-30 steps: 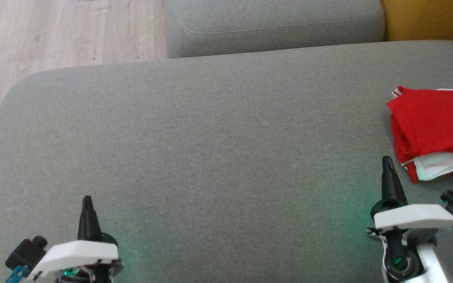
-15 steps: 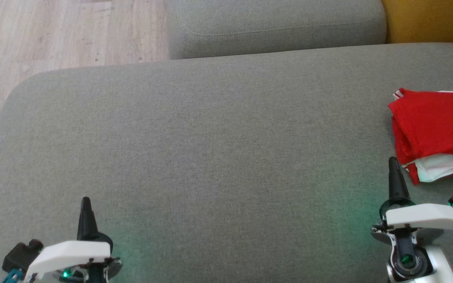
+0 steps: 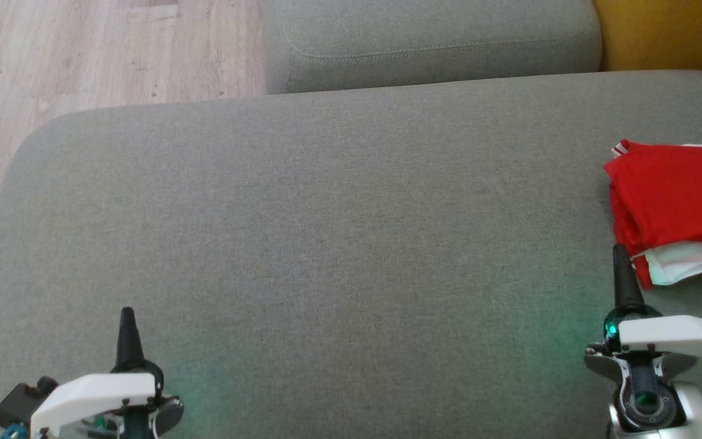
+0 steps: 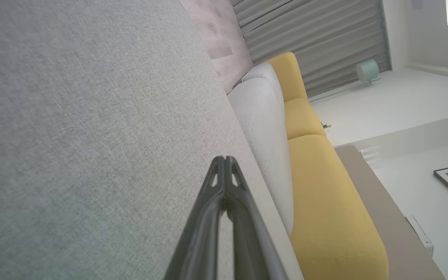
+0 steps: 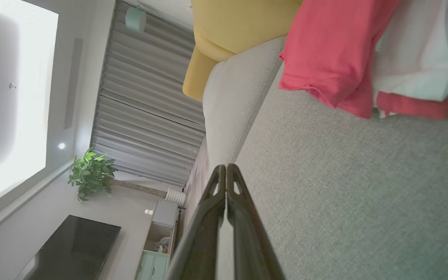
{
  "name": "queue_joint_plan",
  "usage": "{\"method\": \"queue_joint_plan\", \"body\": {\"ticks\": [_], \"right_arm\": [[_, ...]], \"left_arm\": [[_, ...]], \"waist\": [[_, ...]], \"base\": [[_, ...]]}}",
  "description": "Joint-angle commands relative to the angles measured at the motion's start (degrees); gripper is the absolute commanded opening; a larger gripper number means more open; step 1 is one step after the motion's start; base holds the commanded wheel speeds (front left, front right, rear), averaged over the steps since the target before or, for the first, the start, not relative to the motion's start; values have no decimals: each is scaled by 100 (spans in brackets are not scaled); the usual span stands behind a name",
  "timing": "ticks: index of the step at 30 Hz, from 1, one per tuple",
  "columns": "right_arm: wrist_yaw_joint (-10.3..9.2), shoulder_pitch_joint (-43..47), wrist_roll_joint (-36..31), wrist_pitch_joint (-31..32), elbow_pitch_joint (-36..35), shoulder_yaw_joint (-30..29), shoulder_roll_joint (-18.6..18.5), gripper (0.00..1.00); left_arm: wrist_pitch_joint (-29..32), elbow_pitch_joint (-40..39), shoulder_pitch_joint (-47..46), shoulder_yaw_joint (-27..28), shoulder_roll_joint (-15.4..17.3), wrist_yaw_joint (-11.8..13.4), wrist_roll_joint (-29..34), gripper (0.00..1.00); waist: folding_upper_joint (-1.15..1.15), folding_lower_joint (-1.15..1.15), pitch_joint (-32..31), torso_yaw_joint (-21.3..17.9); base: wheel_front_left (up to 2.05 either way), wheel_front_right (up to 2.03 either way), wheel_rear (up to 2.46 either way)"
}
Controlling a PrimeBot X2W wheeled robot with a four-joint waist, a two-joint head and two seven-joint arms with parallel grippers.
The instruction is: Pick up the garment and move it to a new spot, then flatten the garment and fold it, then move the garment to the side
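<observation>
The folded red and white garment (image 3: 677,201) lies at the right edge of the frame on the grey sofa seat (image 3: 326,231). The right tool (image 3: 620,251), fingers pressed together and empty, points up just beside the garment's lower left corner. The left tool (image 3: 127,314), likewise closed on nothing, sits at the lower left.

- The right tool (image 5: 226,168), two long dark fingers, rises from the bottom edge with its tips pressed together.
- A folded red and white fabric garment (image 5: 325,50) lies on the grey woven sofa seat (image 5: 344,194), apart from the tool.
- A yellow cushion (image 5: 231,23), grey pleated curtains (image 5: 146,116) and a green leafy plant (image 5: 90,171) lie beyond.
</observation>
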Motion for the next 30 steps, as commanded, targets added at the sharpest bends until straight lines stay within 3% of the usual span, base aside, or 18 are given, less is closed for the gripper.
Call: {"method": "queue_joint_plan", "body": {"ticks": [1, 30], "right_arm": [[-3, -142, 193, 50, -237, 27, -103, 0], [-4, -84, 1993, 541, -387, -296, -99, 0]], "left_arm": [[52, -222, -340, 224, 23, -46, -165, 0], [543, -336, -393, 545, 30, -169, -1738, 0]], "waist": [[0, 0, -4, 5], [0, 0, -71, 84]], "base": [[0, 0, 0], [0, 0, 0]]}}
